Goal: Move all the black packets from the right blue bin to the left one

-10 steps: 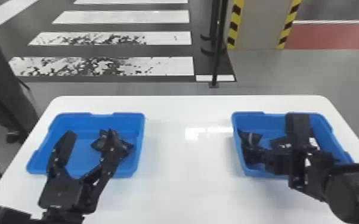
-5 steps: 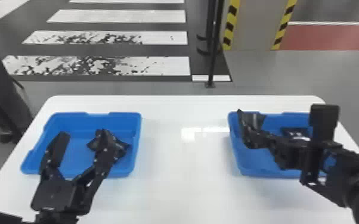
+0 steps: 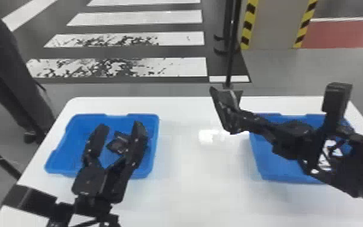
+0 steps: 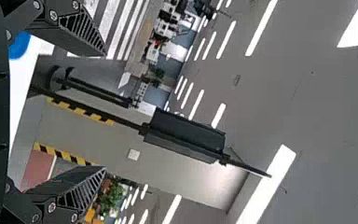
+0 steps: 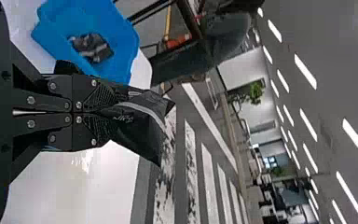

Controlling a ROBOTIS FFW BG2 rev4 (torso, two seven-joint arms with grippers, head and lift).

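You have your right gripper (image 3: 237,121) raised above the white table (image 3: 196,187), just to the left of the right blue bin (image 3: 266,169), toward the far side. Its jaws are clamped on one black packet (image 3: 226,101); the right wrist view shows them close together on one end of it, with the rest of the packet sticking out beyond the tips. A pale band runs across this packet.

Your left gripper (image 3: 121,124) is at the left blue bin (image 3: 156,142), coming over it from the near side. Its jaws stand wide apart — the left wrist view shows the same wide gap. Inside this bin lies another black packet (image 3: 118,144), a crumpled one, toward the right side; in the head view it appears between the two fingers, partly covered by the right finger.

Your right arm covers a part of the right bin, so you cannot tell from here what lies under it. Beyond the table, a black stand (image 3: 230,60) is on the floor, left of a pillar (image 3: 276,27) with yellow-black stripes.
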